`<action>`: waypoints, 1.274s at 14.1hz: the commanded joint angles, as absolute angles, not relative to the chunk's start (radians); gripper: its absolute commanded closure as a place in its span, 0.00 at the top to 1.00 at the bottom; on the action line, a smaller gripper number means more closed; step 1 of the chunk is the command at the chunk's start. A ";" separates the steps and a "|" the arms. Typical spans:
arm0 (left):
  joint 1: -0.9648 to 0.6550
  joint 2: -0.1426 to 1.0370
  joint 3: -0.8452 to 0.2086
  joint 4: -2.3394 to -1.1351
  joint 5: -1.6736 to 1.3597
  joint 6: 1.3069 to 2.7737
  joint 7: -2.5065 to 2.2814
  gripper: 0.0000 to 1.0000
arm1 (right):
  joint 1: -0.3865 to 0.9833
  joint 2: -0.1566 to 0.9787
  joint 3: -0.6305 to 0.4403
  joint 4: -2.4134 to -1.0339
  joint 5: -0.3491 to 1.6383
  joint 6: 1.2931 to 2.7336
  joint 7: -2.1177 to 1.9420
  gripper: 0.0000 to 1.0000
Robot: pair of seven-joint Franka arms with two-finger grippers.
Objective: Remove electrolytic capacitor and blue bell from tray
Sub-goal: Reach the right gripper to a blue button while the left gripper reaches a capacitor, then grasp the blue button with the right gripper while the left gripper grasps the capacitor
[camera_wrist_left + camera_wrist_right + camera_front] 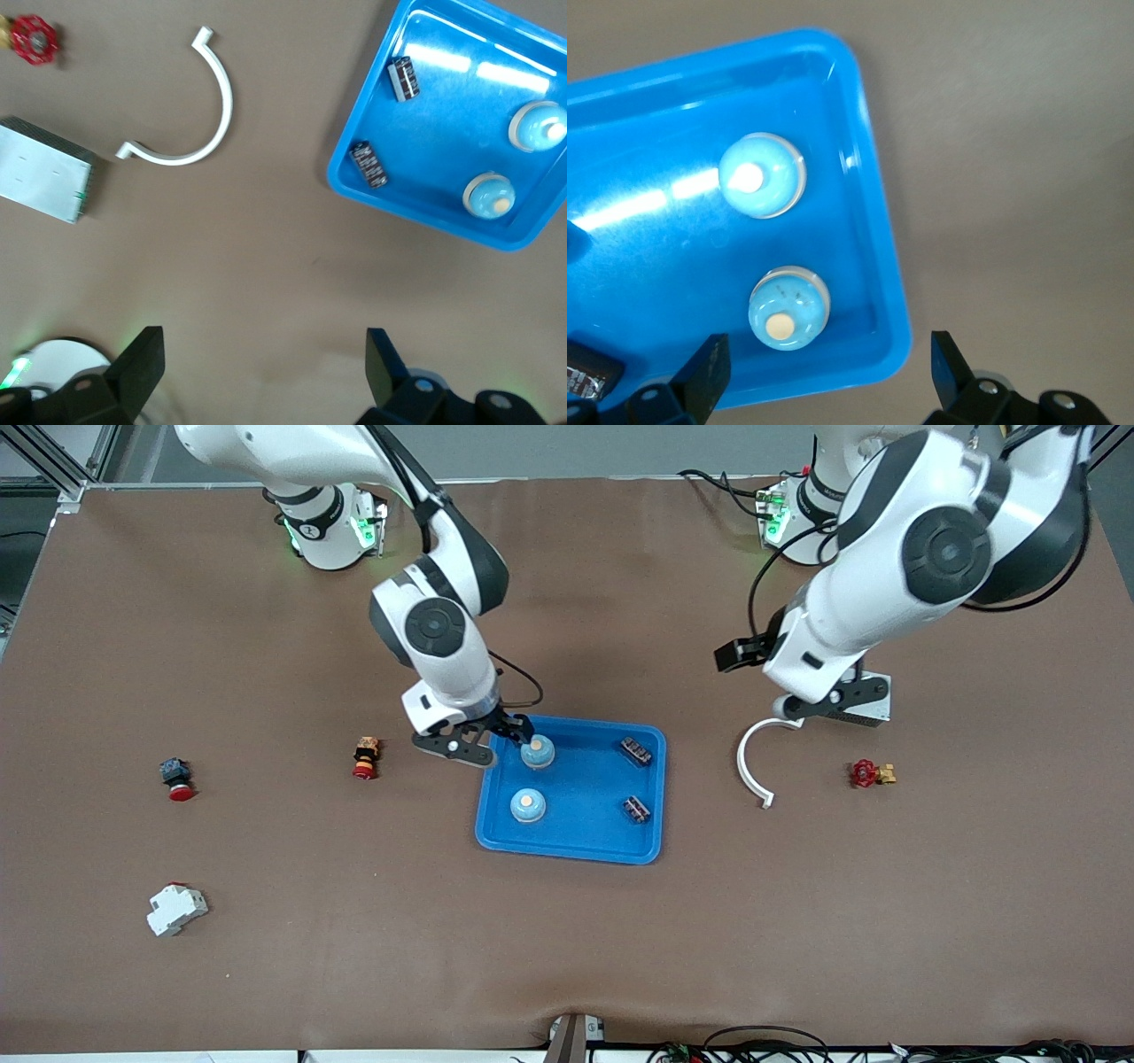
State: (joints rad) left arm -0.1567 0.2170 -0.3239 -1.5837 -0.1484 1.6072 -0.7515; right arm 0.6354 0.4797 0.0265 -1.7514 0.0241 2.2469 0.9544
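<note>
Two glossy, domed blue bells (538,752) and two ribbed dark capacitors (635,751) lie in the shiny blue plastic tray (576,846); the right gripper (485,737) has its fingers spread empty just over the tray's corner, while the left gripper (266,372) has its fingers spread empty above the matte brown tabletop (354,921).

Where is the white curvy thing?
In the front view, the white hook lies on the bare table between the blue tray and the red valve, toward the left arm's end, below the open left claw.
</note>
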 commanded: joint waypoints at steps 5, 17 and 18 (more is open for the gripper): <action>-0.279 0.386 -0.324 -1.540 -0.057 1.839 -1.180 1.00 | 0.701 0.607 0.014 -1.692 0.014 2.312 1.032 1.00; -0.344 0.696 -0.313 -1.462 0.120 2.132 -1.592 1.00 | 0.727 0.727 0.014 -1.621 0.014 2.365 1.062 1.00; -0.345 0.709 -0.313 -1.462 0.121 2.147 -1.588 1.00 | 0.727 0.730 0.014 -1.617 0.014 2.365 1.063 1.00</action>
